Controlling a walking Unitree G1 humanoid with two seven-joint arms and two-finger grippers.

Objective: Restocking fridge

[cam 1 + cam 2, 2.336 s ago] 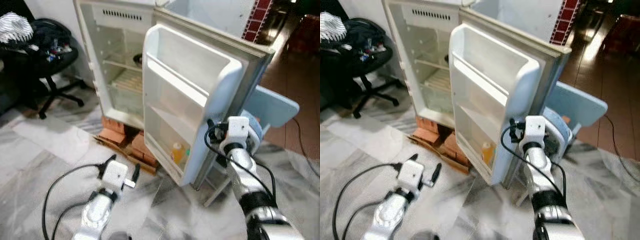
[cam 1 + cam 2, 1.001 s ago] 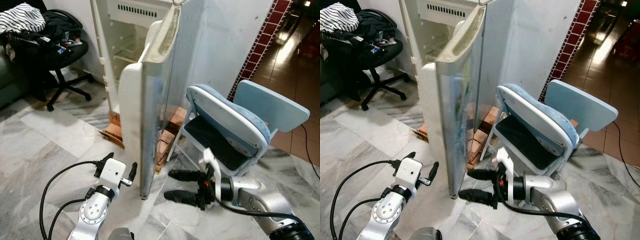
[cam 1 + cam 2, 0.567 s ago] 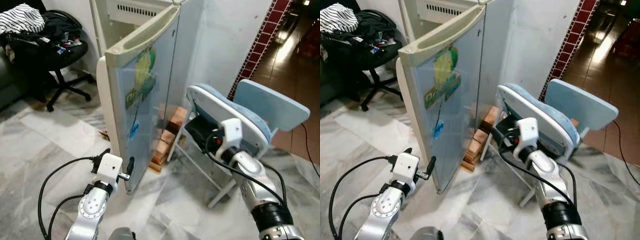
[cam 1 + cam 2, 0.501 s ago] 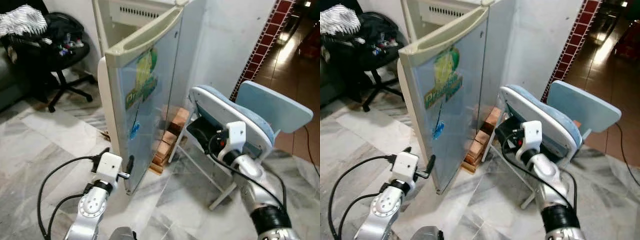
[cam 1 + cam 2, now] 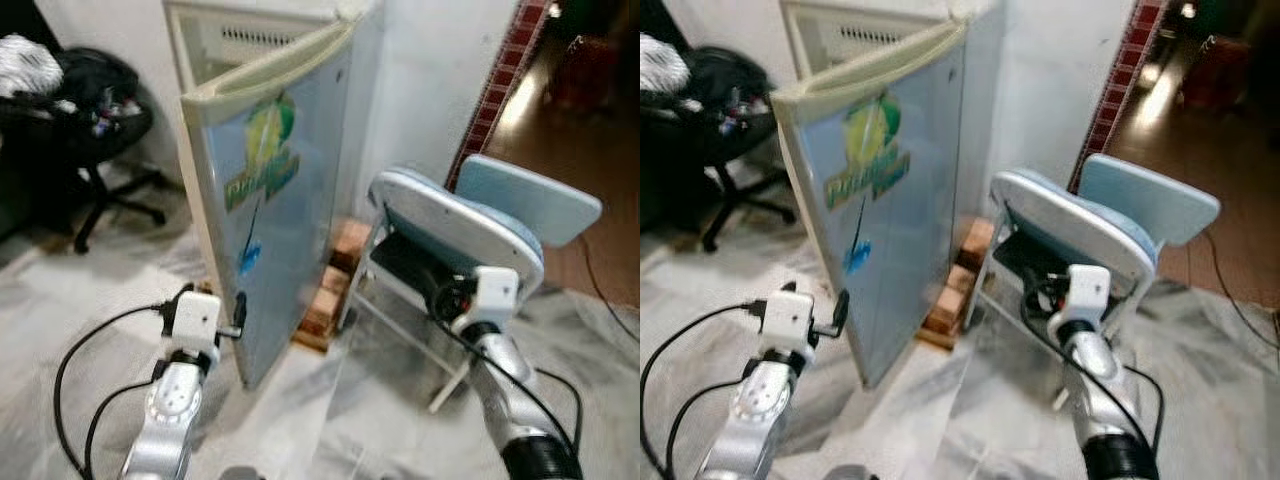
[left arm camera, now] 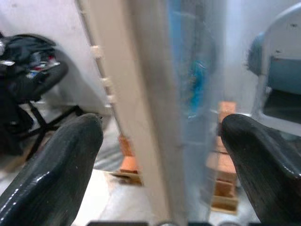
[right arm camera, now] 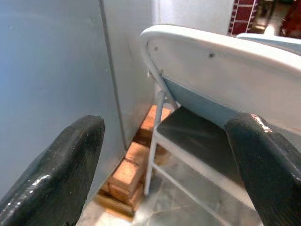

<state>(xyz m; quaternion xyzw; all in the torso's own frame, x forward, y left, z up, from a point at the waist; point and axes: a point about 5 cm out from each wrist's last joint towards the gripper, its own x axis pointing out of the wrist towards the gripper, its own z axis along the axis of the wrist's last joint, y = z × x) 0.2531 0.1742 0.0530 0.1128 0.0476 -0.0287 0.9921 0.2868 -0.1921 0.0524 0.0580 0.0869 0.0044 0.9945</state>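
Floor: grey marble floor [image 5: 90, 290].
Fridge door [image 5: 270, 230]: ajar; brick stack [image 5: 325, 290] beneath.
Folding chair [image 5: 455, 225]: beside fridge door.
Left gripper [image 6: 160, 155]: fingers spread, straddling fridge door edge.
Right gripper [image 7: 164, 160]: fingers spread, empty.

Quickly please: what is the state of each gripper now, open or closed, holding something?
Left gripper: open, holding nothing, fingers on either side of the fridge door edge.
Right gripper: open, holding nothing, facing the folding chair.

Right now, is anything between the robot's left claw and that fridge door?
Nothing visible. The left gripper hangs open right at the free edge of the fridge door, one finger to each side of that edge. The folding chair stands off to the right, beside the fridge.
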